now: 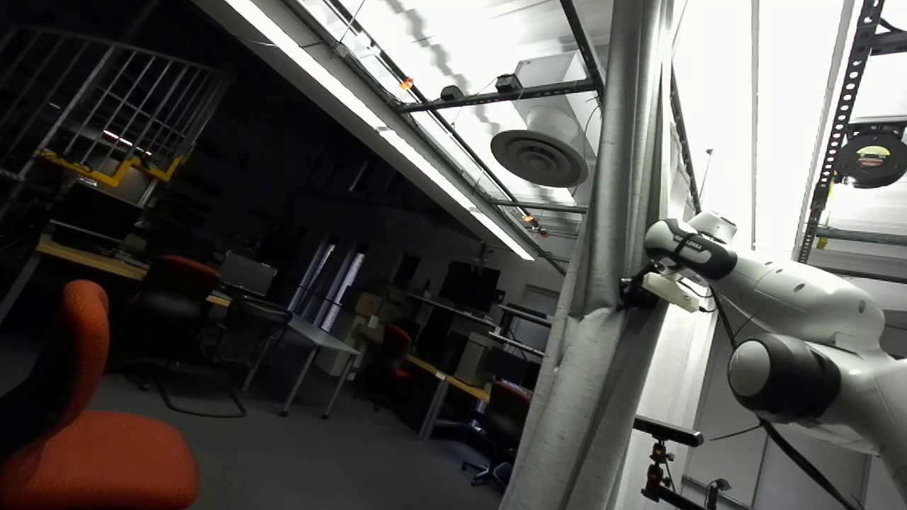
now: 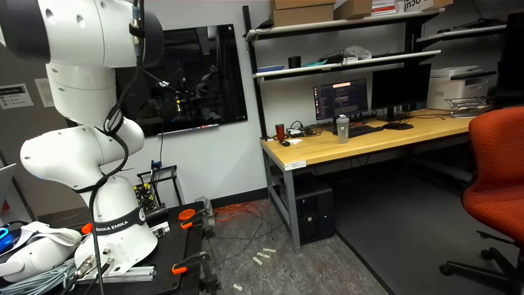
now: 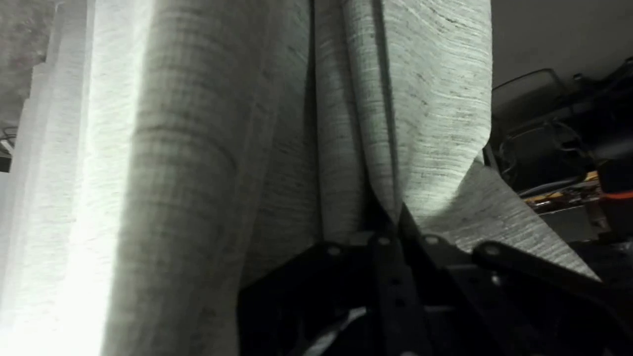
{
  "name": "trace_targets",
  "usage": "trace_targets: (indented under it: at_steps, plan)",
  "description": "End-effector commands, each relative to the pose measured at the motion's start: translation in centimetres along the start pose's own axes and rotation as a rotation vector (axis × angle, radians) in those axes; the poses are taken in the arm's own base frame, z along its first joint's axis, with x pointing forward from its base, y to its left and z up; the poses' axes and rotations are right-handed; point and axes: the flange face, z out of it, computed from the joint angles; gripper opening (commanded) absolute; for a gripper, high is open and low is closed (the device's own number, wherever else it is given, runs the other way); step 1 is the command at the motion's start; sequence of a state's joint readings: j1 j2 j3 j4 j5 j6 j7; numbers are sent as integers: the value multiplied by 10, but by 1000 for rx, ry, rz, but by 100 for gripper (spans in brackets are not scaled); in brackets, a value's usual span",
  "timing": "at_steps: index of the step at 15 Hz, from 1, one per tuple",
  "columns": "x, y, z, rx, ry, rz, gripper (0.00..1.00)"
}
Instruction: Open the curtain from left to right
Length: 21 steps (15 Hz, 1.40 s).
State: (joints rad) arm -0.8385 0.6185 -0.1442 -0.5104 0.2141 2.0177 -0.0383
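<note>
The curtain (image 1: 588, 397) is tall, pale grey fabric bunched into a narrow pleated column in an exterior view, hanging from the top of the picture to the bottom. My gripper (image 1: 632, 290) is at its right side, about mid-height, and the cloth is creased there. In the wrist view the curtain (image 3: 198, 173) fills the left and middle, with folds running down to the jaws. The black gripper (image 3: 393, 235) is shut on a fold, pinched between its fingers. The fingertips are dark and partly hidden by cloth. Neither curtain nor gripper shows in the exterior view of the arm's base.
The arm (image 1: 808, 297) reaches in from the right. A camera on a mount (image 1: 666, 432) stands just right of the curtain, below the gripper. An orange chair (image 1: 106, 453) and desks (image 1: 322, 336) stand to the left. The arm's base (image 2: 118, 237) is on a black table.
</note>
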Motion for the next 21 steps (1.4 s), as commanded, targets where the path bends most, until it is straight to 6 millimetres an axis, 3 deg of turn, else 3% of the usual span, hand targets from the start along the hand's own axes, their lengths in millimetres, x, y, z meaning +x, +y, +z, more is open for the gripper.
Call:
trace_targets:
  at_steps: [1, 3, 5, 10, 15, 21]
  plan:
    - [-6, 44, 10, -68, -28, 85, 1]
    - [-7, 49, 13, -67, -28, 79, 1]
    - [-8, 42, 18, -56, -28, 52, 1]
    - [-14, -11, 33, 52, -65, -54, 1]
    - [-33, -67, 57, 167, -160, -139, 1]
    - [-42, -89, 69, 190, -192, -148, 1]
